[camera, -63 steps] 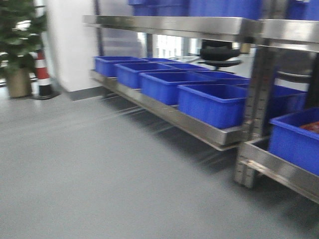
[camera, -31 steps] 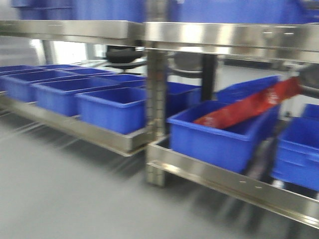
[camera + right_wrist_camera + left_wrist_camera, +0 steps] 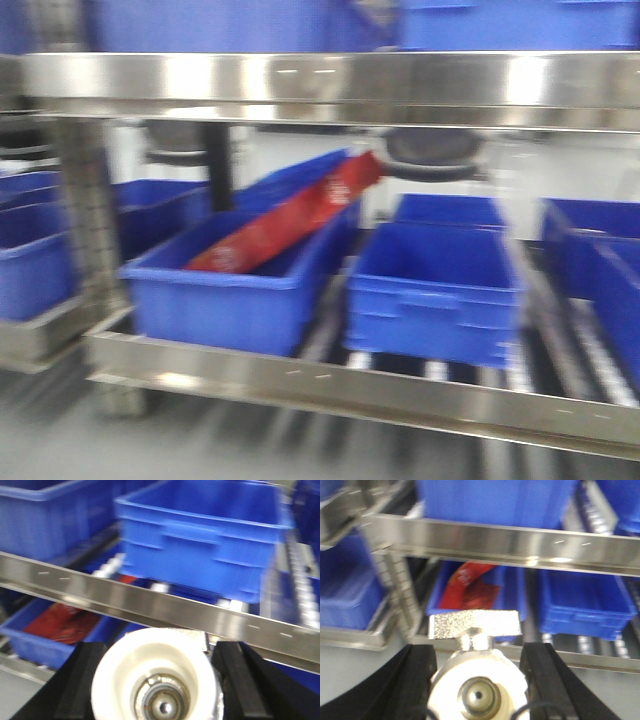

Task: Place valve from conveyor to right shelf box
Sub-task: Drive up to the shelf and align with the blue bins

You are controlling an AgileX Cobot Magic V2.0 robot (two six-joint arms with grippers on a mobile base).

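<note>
In the left wrist view a shiny metal valve (image 3: 478, 682) with a white end and a flat T-shaped handle sits between the black fingers (image 3: 417, 680), and my left gripper (image 3: 479, 655) is shut on it. In the right wrist view my right gripper (image 3: 160, 652) is shut on a second valve (image 3: 155, 680), whose wide white cap faces the camera. Both are held in front of a steel shelf (image 3: 330, 385) carrying blue boxes. One blue box (image 3: 435, 290) looks empty. The conveyor is out of view. Neither gripper shows in the front view.
A blue box (image 3: 225, 295) left of the empty one holds a long red packet (image 3: 285, 215). More blue boxes (image 3: 600, 270) stand to the right and on the upper shelf (image 3: 330, 85). A steel upright (image 3: 90, 220) stands at the left. Grey floor lies below.
The front view has swung right along the shelves: the plant and cone left the frame, and the box with the red packet slid from the right side to left of centre.
</note>
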